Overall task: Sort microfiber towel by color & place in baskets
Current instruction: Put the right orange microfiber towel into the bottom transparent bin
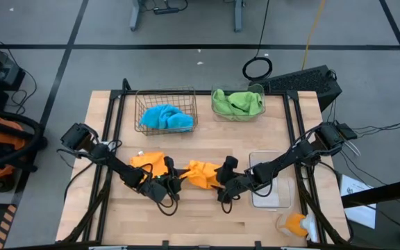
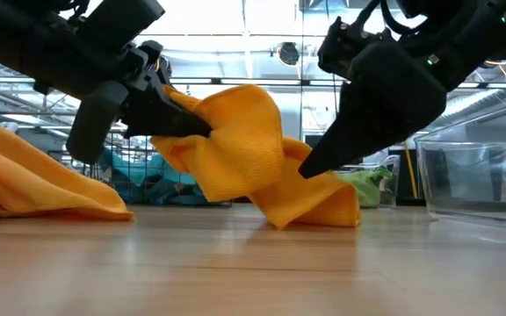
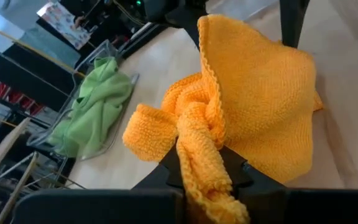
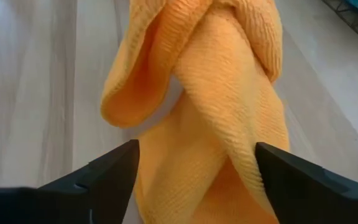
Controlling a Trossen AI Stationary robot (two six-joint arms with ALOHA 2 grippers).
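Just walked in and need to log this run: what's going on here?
Towel sorting, partway done. The left end effector is shut on an orange towel mid-table, while the right end effector is open around its other side. A blue towel lies in the wire basket, a green towel in a clear bin. Another clear bin is empty; a second orange towel waits.

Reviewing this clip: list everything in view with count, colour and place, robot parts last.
Orange towel: one, table centre, held between both arms.
Second orange towel: one, left of it.
Third orange towel: one, table's near right corner.
Wire basket: one, brownish, holds blue towel.
Clear bin: one, holds green towel.
Empty clear bin: one, right side.
Left end effector: shut on the centre towel.
Right end effector: open around it.
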